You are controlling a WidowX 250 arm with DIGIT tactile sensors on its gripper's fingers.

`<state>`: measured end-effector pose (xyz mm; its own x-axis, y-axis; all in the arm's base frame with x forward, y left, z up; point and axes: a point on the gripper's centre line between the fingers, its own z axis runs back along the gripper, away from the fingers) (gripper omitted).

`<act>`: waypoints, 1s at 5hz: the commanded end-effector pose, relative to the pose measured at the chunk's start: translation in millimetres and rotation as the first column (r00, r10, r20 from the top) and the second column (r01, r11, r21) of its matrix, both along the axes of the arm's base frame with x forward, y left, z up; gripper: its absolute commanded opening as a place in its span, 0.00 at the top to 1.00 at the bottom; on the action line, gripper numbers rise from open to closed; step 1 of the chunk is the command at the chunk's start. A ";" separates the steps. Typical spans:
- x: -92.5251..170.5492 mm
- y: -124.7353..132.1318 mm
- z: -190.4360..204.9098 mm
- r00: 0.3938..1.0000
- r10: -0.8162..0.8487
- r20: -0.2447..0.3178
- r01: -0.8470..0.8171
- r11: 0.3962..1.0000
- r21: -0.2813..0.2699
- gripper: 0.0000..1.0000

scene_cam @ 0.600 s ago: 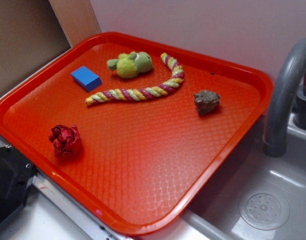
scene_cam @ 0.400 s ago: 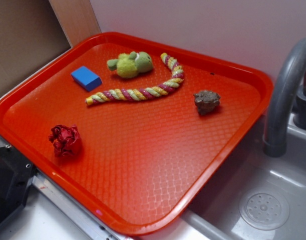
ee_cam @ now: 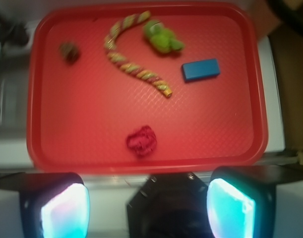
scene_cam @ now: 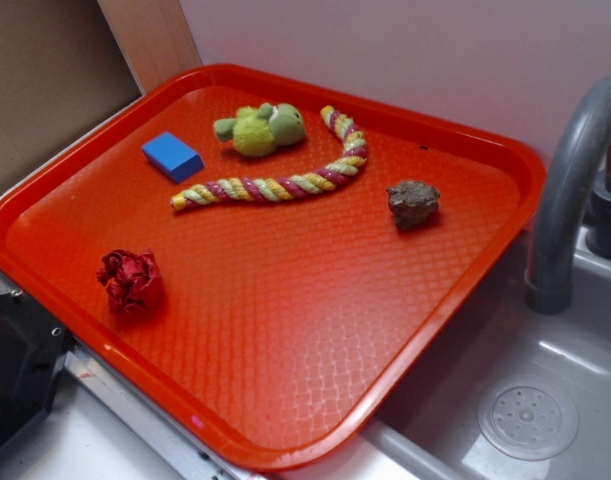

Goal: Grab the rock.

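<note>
No movement is noted since the earlier frames: every item on the tray [scene_cam: 285, 330] is found in the same position in the exterior view. The rock [scene_cam: 413, 203] is seen lying on the tray's right side, near the far rim, free and apart from all other items. The rope [scene_cam: 285, 172] is laid in a curve to its left, with the plush [scene_cam: 261, 129] just beside the rope's far end. The block [scene_cam: 172, 157] is placed left of the plush, and the foil ball [scene_cam: 131, 281] is set near the tray's near-left edge, well apart from the rock. A faucet [scene_cam: 570, 190] and sink [scene_cam: 530, 400] are seen to the right of the tray.

In the wrist view, the tool [ee_cam: 148, 210] is held high above the tray's near edge, its fingers [ee_cam: 63, 210] spread wide with nothing between them. The rock [ee_cam: 69, 51] is shown at upper left, far from the tool.
</note>
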<state>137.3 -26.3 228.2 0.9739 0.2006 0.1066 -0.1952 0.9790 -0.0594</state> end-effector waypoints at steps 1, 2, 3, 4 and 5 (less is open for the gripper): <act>54.8 -25.0 -32.7 0.970 0.227 0.089 -0.227 0.974 -0.004 0.00; 79.4 -40.3 -50.1 0.962 0.238 0.134 -0.241 0.970 0.007 0.00; 113.0 -60.9 -70.5 0.963 0.212 0.167 -0.208 0.977 -0.042 0.00; 140.4 -76.0 -89.2 0.965 0.197 0.173 -0.189 0.980 -0.060 0.00; 160.8 -86.8 -107.6 0.973 0.173 0.154 -0.163 0.984 -0.075 0.00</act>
